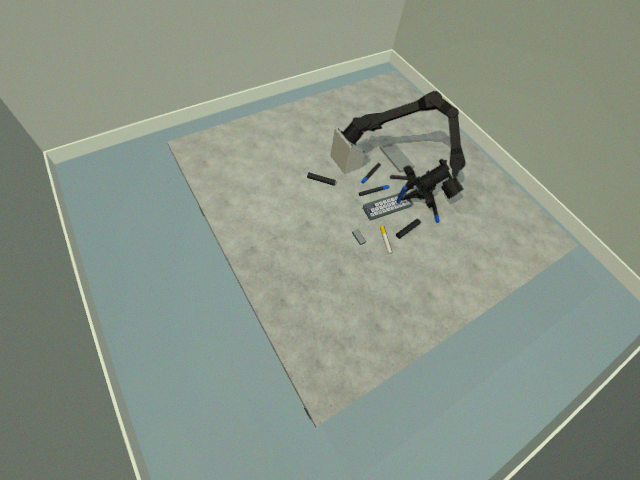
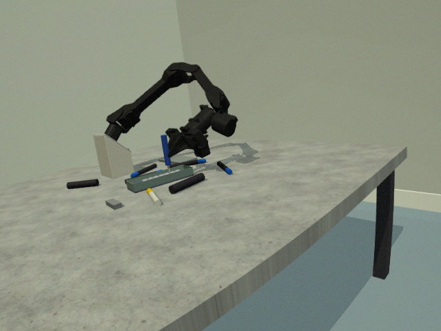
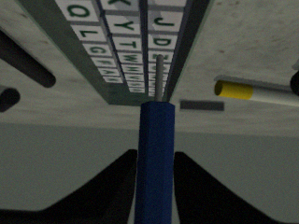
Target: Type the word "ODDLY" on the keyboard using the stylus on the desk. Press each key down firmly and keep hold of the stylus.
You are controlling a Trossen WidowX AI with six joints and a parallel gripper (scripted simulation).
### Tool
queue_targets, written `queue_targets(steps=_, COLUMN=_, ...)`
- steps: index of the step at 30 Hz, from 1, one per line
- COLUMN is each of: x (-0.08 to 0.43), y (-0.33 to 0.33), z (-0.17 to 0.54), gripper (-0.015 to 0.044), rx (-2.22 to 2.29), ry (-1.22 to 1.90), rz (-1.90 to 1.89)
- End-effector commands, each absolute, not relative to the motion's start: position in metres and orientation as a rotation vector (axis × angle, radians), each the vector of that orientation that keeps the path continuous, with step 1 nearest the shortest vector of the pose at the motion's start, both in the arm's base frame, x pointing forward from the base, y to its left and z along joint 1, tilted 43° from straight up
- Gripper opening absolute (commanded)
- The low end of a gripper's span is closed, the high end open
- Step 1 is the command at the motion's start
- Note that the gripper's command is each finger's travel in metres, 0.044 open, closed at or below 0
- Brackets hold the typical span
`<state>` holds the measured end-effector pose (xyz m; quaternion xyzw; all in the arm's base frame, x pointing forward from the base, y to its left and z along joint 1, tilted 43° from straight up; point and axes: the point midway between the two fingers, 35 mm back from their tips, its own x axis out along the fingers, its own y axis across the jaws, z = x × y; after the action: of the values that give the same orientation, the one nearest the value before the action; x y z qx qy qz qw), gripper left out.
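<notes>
My gripper (image 1: 402,197) (image 2: 169,155) (image 3: 155,159) is shut on the blue stylus (image 1: 401,194) (image 2: 165,145) (image 3: 156,121), which stands nearly upright with its thin grey tip down. The keyboard (image 1: 385,206) (image 2: 160,182) (image 3: 70,47) is a grey-green tray with white keys in several rows. The stylus is over the keyboard's right part in the top and exterior views. In the wrist view the tip overlaps the key just beyond the D key (image 3: 162,42) and partly hides its letter, which looks like Z. Whether the tip touches or presses that key cannot be told.
A yellow-and-white marker (image 1: 386,240) (image 2: 154,196) (image 3: 234,90), a grey block (image 1: 359,236) (image 2: 113,203) (image 3: 202,105) and a black cylinder (image 1: 408,228) (image 2: 187,183) lie near the keyboard. Several blue-tipped black pens lie around it. Another black cylinder (image 1: 321,178) (image 2: 82,183) lies by the arm's base.
</notes>
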<state>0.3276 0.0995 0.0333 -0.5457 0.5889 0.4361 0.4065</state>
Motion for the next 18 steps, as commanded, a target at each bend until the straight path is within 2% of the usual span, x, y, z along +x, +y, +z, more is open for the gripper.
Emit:
queue_targets(steps=1, x=0.329, y=0.084, z=0.051, gripper=0.0081, rx=-1.375, ry=1.480, rz=1.093)
queue_targets(steps=9, x=0.329, y=0.083, z=0.052, gripper=0.0084, rx=-1.367, ry=1.480, rz=1.091)
queue_targets(steps=12, x=0.329, y=0.083, z=0.052, gripper=0.0064, rx=-1.367, ry=1.480, rz=1.091)
queue_targets(steps=15, x=0.325, y=0.083, z=0.053, gripper=0.0000, rx=-1.368, ry=1.480, rz=1.091)
queue_targets(steps=18, x=0.316, y=0.084, z=0.055, gripper=0.0000, rx=-1.370, ry=1.480, rz=1.092)
